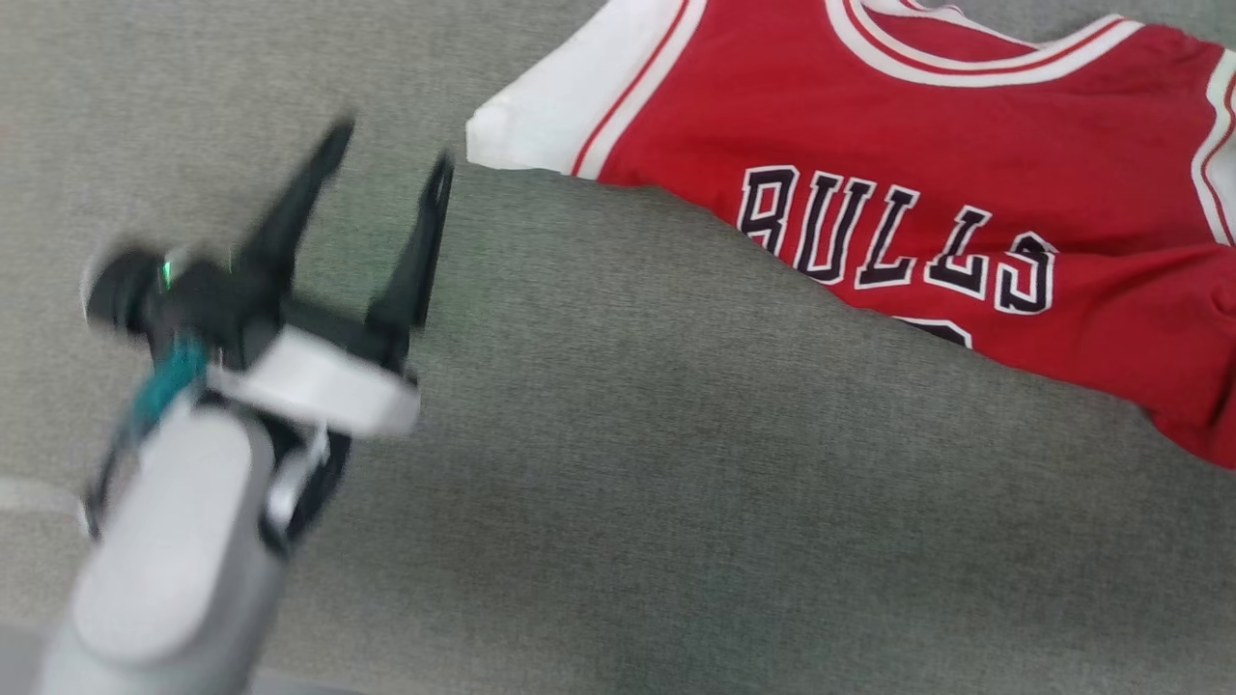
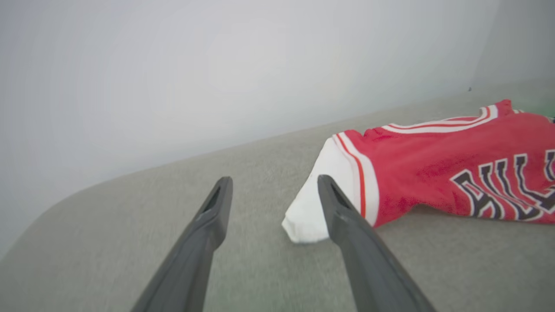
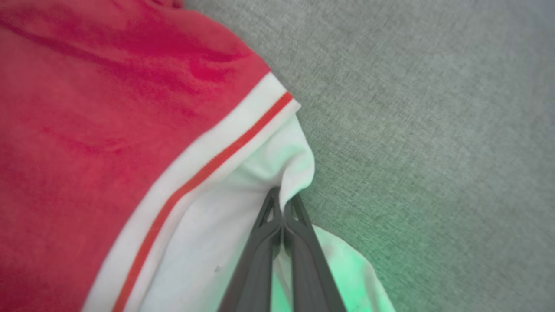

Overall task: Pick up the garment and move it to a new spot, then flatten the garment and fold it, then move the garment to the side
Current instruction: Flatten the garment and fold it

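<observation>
Red garment [image 1: 917, 125]: "BULLS" print upward, number below it mostly hidden, lying rumpled on grey fabric surface [image 1: 676, 483], upper right in head view. Left gripper [image 1: 391, 147]: fingers spread apart, empty, hovering just beside white sleeve [image 1: 541, 116] tip. Right gripper [image 3: 284, 200]: fingers pinched tight on white sleeve fold [image 3: 295, 169] of garment

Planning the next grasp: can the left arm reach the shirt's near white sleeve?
Probably yes: the left arm has open jaws just short of the sleeve, with only bare grey surface between.
</observation>
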Controlling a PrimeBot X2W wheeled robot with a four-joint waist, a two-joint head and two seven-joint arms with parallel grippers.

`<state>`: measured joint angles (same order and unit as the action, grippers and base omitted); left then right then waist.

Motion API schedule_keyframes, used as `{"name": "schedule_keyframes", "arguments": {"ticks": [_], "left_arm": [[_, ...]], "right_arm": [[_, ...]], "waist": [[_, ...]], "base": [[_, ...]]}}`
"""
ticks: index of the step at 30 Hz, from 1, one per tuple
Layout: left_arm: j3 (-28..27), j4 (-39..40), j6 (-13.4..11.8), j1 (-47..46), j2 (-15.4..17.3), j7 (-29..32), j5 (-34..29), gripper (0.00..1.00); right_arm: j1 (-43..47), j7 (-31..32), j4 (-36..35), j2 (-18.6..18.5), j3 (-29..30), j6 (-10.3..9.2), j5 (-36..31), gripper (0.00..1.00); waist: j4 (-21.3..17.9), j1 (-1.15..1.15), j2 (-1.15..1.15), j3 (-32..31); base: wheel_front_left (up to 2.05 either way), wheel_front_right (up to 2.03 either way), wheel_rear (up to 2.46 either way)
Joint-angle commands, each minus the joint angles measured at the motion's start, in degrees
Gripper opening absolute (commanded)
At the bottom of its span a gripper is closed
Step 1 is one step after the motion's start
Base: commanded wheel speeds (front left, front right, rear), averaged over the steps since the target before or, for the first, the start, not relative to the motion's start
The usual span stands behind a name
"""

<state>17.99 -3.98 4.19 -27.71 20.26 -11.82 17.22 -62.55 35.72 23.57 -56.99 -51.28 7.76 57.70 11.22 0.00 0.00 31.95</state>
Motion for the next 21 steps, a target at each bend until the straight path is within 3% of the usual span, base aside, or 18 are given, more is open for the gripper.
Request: {"name": "schedule_keyframes", "arguments": {"ticks": [1, 6, 12, 16, 21], "left_arm": [[0.67, -0.21, 0.88, -3.11, 0.66, 1.26, -0.05, 1.0], [10.32, -5.68, 3.32, -20.12, 5.57, 12.84, 3.71, 1.0], [29.15, -13.94, 3.15, -39.74, 10.78, 27.45, 21.22, 1.0], [36.41, -19.04, 3.17, -48.99, 11.58, 34.61, 31.87, 1.0], [43.37, -24.28, 3.18, -56.1, 11.15, 40.41, 39.77, 1.0]], "right_arm": [[2.46, 0.88, 2.24, 0.64, -2.45, -0.49, -0.22, 0.0], [-0.28, 0.73, 1.98, 1.06, -4.1, -0.54, 0.47, 0.0], [-3.59, 1.39, 0.1, 1.74, -7.07, -0.55, 0.35, 0.0], [-5.92, 1.62, -0.62, 2.83, -9.09, -0.65, 0.28, 0.0], [-8.15, 0.93, -0.57, 3.99, -11.49, -0.75, 0.58, 0.0]], "waist": [[-0.52, 0.0, 0.0, 0.53], [-1.94, 0.0, 0.0, 1.96], [-4.25, 0.0, 0.0, 4.7], [-5.7, 0.0, 0.0, 6.68], [-7.12, 0.0, 0.0, 8.52]], "base": [[0.0, 0.0, 0.0], [0.0, 0.0, 0.0], [0.0, 0.0, 0.0], [0.0, 0.0, 0.0], [0.0, 0.0, 0.0]]}}
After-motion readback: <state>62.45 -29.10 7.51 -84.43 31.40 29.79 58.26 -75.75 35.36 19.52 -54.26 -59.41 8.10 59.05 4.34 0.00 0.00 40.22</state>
